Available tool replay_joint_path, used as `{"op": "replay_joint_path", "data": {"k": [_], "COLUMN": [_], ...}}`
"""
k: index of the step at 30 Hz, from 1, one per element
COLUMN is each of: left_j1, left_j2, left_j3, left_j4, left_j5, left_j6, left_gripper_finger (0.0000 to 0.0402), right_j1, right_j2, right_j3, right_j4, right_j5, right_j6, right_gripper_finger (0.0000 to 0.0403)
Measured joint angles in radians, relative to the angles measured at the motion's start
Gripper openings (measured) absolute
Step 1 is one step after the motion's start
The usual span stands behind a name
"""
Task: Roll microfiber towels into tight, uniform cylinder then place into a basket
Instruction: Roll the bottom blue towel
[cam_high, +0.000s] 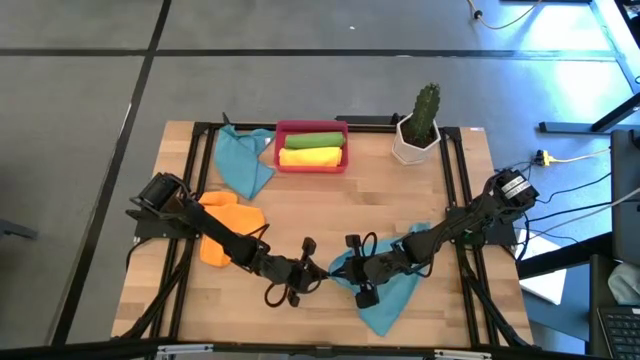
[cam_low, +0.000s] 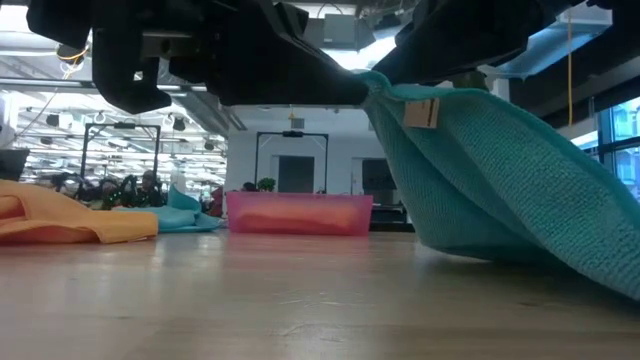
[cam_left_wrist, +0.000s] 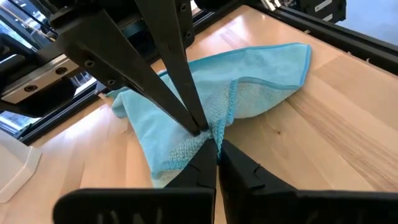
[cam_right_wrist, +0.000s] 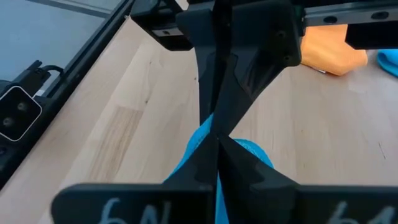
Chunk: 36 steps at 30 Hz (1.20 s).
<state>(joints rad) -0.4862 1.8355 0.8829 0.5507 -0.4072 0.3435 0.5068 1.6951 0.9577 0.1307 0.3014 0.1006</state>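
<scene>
Teal towel (cam_high: 385, 290) lies near the counter's front edge; I have left fingers (cam_high: 318, 277) and right fingers (cam_high: 342, 277) both clamped on its left corner, tips nearly touching, cloth trailing rightward under the right arm

Two dark, matte black jointed arms: left arm (cam_high: 215, 232) and right arm (cam_high: 470, 220), each built of slim links with rounded joint housings. Loops of thin black cable near each wrist. Silver-grey round cap with dark markings on the right arm's base joint. Left gripper (cam_left_wrist: 211, 142) and right gripper (cam_right_wrist: 217, 140): long, flat, tapering black fingers (cam_left_wrist: 245, 171) with small round screw heads along the edges. White handwritten marks on the right wrist's housing.
</scene>
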Motion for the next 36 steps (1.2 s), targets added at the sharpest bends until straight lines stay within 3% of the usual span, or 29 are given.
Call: {"op": "replay_joint_path", "data": {"k": [7,15,22,28,36], "left_j1": [0.0,0.017,0.023,0.034,0.048], "left_j2": [0.0,0.0,0.0,0.0,0.0], "left_j3": [0.0,0.0,0.0,0.0,0.0], "left_j4": [-0.004,-0.003,0.001,0.003,0.003], "left_j5": [0.0,0.0,0.0,0.0,0.0], "left_j6": [0.0,0.0,0.007,0.008,0.007], "left_gripper_finger": [0.0,0.0,0.0,0.0,0.0], "right_j1": [0.0,0.0,0.034,0.146,0.316], "right_j2": [-0.001,-0.002,-0.027,-0.023,-0.018], "right_j3": [0.001,0.003,0.174,0.295,0.215], "right_j4": [-0.002,-0.093,-0.51,-0.745,-0.671], "right_j5": [-0.075,-0.088,-0.117,-0.111,0.008], "right_j6": [-0.044,0.05,0.18,0.328,0.489], "right_gripper_finger": [0.0033,0.017,0.0272,0.0286,0.028]}}
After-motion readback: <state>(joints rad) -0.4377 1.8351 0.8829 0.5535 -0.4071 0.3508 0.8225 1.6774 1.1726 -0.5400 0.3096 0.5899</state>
